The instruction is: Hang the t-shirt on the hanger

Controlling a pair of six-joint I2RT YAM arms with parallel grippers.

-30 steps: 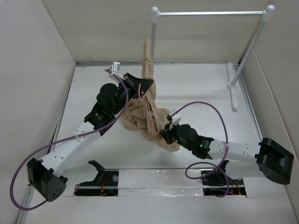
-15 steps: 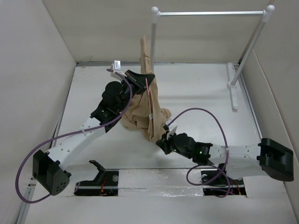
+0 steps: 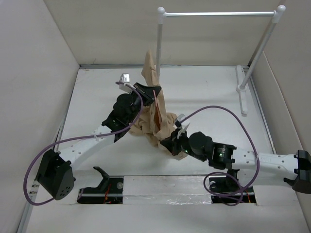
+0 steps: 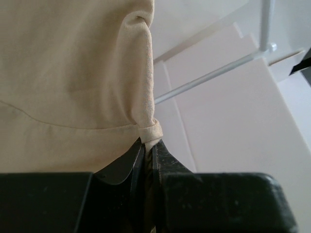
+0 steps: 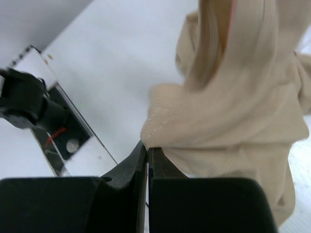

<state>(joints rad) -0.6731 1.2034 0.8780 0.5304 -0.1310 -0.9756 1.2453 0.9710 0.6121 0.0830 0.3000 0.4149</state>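
Two grippers hold the tan t-shirt (image 3: pixel 165 121), which sits bunched at the centre of the overhead frame. Its upper end rises in front of the left post of the white garment rack (image 3: pixel 218 13). The left gripper (image 3: pixel 148 93), at the bundle's upper left, has its jaws pinched together on a folded hem band. The right gripper (image 3: pixel 169 143), at the bundle's lower right, is clamped on a stitched fabric edge. The pink-red wire hanger (image 3: pixel 156 109) runs down through the folds, mostly hidden by cloth.

Tan t-shirt (image 3: pixel 165 121); pink-red hanger (image 3: pixel 155 99); white table (image 3: pixel 209 92); purple cables (image 3: pixel 219 108).
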